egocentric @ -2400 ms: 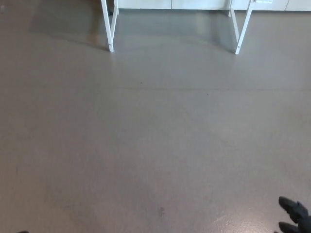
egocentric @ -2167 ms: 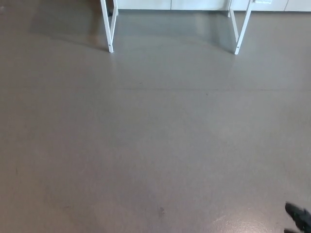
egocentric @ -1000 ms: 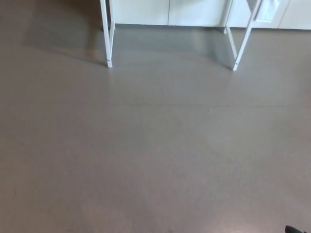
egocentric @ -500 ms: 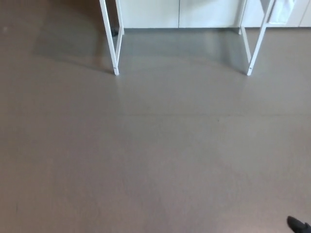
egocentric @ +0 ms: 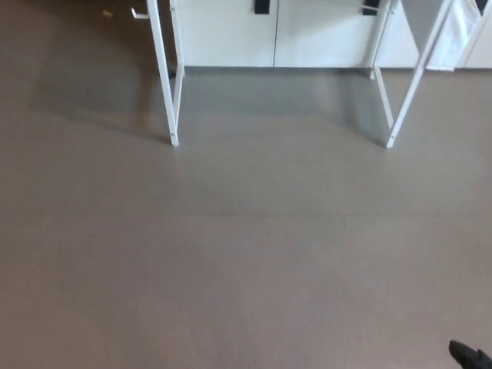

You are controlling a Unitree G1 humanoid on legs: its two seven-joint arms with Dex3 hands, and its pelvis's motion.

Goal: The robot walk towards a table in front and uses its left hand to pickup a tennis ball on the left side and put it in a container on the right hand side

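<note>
Beyond the floor point(egocentric: 246, 254), only the white legs of the bench point(egocentric: 164, 77) and the cabinets behind them are seen, so the approach is judged in hand and walking closer is required; tennis ball, container and left hand are unseen, and the state of the right hand point(egocentric: 469, 356) cannot be told.

Far ahead on the floor point(egocentric: 246, 269), left counter legs point(egocentric: 164, 84) and right counter legs point(egocentric: 408, 96), well apart. Behind them, cabinets point(egocentric: 269, 34). Near, at the lower right corner, right hand point(egocentric: 470, 357).
</note>
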